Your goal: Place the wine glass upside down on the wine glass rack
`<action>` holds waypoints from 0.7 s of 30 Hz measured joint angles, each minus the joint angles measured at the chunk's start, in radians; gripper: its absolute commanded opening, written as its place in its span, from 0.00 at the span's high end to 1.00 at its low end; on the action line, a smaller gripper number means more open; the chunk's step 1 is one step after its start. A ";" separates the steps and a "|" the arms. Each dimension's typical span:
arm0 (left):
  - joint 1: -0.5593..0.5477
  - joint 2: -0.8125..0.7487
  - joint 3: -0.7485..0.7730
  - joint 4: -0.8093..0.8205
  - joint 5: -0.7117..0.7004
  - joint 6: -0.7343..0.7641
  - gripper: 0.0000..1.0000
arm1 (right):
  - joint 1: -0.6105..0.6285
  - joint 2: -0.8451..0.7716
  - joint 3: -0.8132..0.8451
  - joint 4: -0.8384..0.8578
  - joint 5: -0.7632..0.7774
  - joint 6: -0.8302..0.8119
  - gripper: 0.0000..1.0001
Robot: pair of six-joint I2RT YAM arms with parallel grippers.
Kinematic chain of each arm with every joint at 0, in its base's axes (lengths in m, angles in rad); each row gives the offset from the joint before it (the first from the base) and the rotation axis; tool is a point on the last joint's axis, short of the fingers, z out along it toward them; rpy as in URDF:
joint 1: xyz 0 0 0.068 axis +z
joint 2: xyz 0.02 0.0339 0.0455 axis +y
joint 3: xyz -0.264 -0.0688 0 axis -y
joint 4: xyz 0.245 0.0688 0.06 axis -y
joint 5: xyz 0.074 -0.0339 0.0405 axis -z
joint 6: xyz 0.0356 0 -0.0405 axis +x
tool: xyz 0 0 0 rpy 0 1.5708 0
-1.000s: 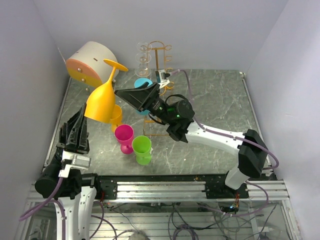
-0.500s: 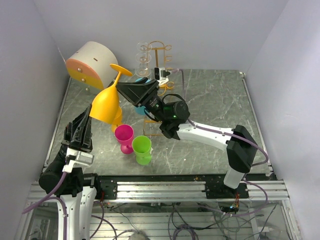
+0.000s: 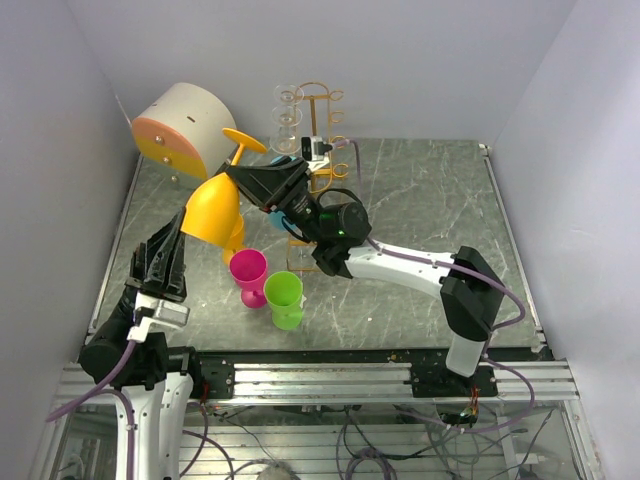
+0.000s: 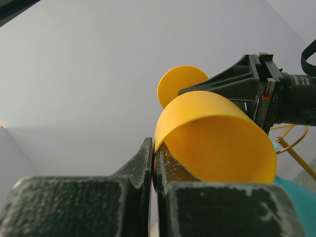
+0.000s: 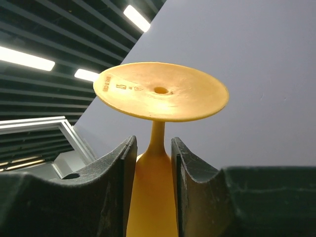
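Holds the yellow wine glass [image 3: 212, 205] aloft at left centre, mouth down and tilted, foot toward the far right. Pinches its rim with the left gripper [image 4: 154, 154], arm raised from the near left. Stretches the right arm far-left, right gripper [image 5: 152, 143] flanking the stem under the foot; firm grip or not: cannot tell. Just beyond, at far centre: wine glass rack [image 3: 313, 85], glass not yet on it.

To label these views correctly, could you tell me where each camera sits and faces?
Top external: above and behind the arm bases, looking down on the table; left arm and right arm show.
Left wrist: on that arm, looking up along the left jaws, shut on the yellow wine glass's rim; right arm beyond.
Right wrist: on that arm, looking up between the right jaws, either side of the glass's stem, towards its foot.
Shared: all three show the glass.
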 measured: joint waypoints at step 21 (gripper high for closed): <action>0.003 -0.003 0.067 -0.101 0.004 0.093 0.47 | 0.010 -0.053 0.050 -0.144 0.018 -0.068 1.00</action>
